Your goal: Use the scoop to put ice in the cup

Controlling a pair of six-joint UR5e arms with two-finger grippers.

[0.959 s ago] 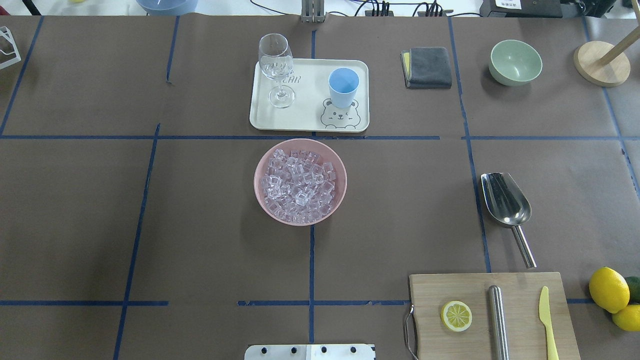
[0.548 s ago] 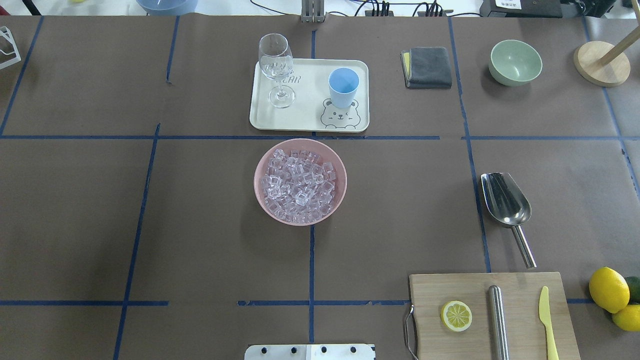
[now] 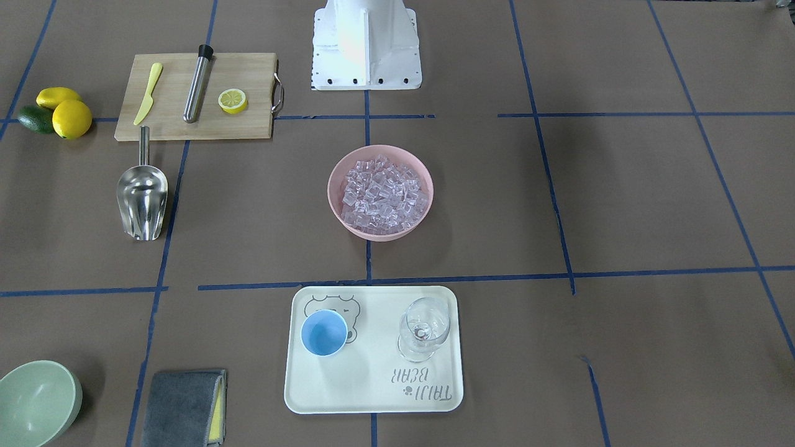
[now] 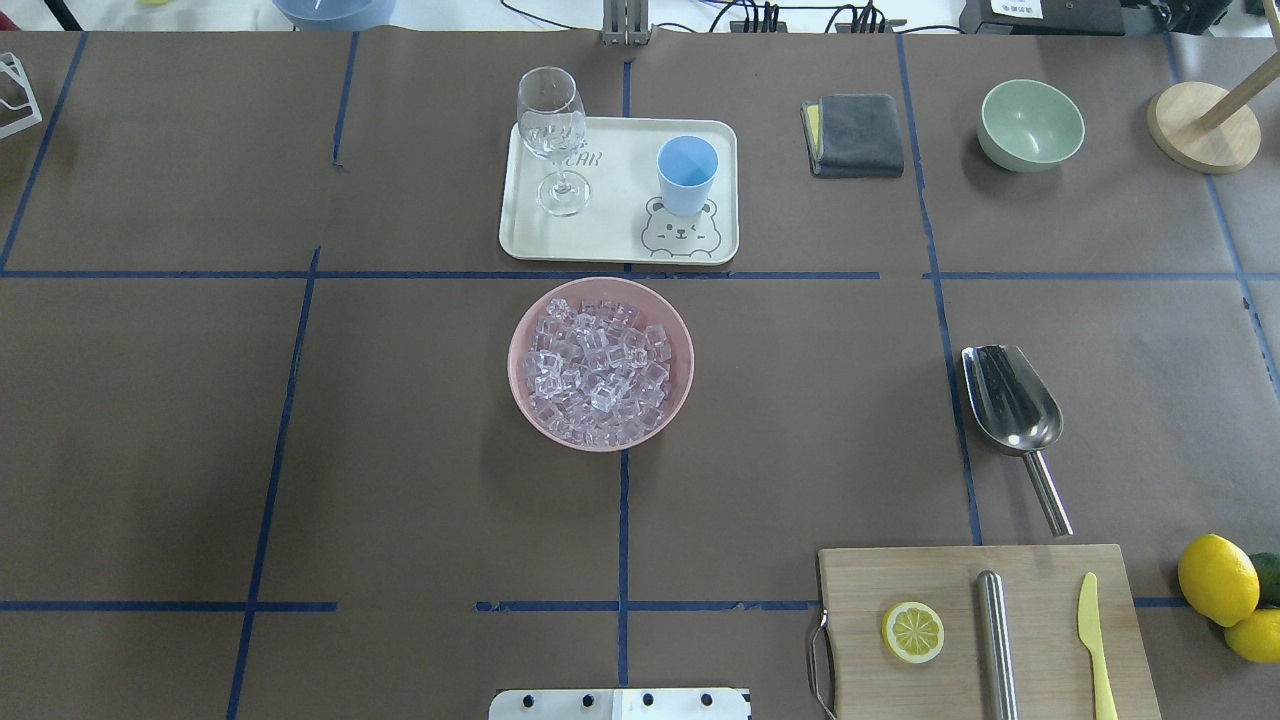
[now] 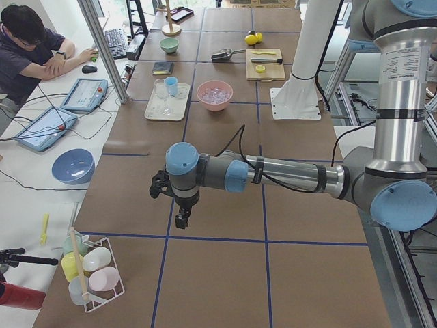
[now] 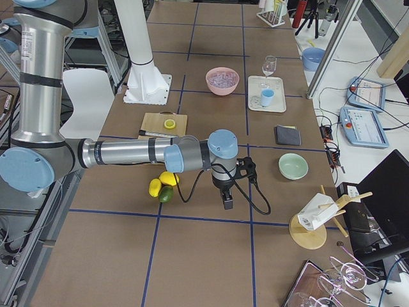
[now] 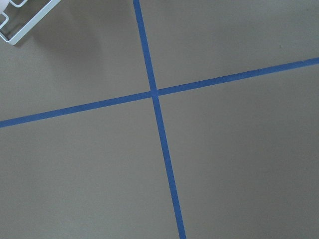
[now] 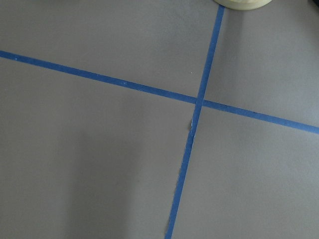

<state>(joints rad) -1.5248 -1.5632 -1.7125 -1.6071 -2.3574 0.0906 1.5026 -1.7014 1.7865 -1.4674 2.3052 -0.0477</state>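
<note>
The ice point(image 4: 598, 368) is heaped in a pink bowl point(image 4: 523, 400) at the table's middle. Just beyond it, the light-blue cup point(image 4: 687, 175) stands upright on a cream tray point(image 4: 610, 235). The steel scoop point(image 4: 1010, 398) lies flat on the right side, handle toward the cutting board. Neither gripper touches any of them. My left gripper point(image 5: 181, 220) hangs over bare table at the left end. My right gripper point(image 6: 227, 202) hangs at the right end near the lemons. Both show only in the side views, so I cannot tell whether they are open or shut.
A wine glass point(image 4: 552, 135) shares the tray. A cutting board point(image 4: 985, 630) holds a lemon half, a steel cylinder and a yellow knife. Lemons point(image 4: 1217, 580), a green bowl point(image 4: 1031, 124), a grey cloth point(image 4: 855, 134) and a wooden stand point(image 4: 1203, 126) lie right. A person point(image 5: 31, 48) sits beside the table.
</note>
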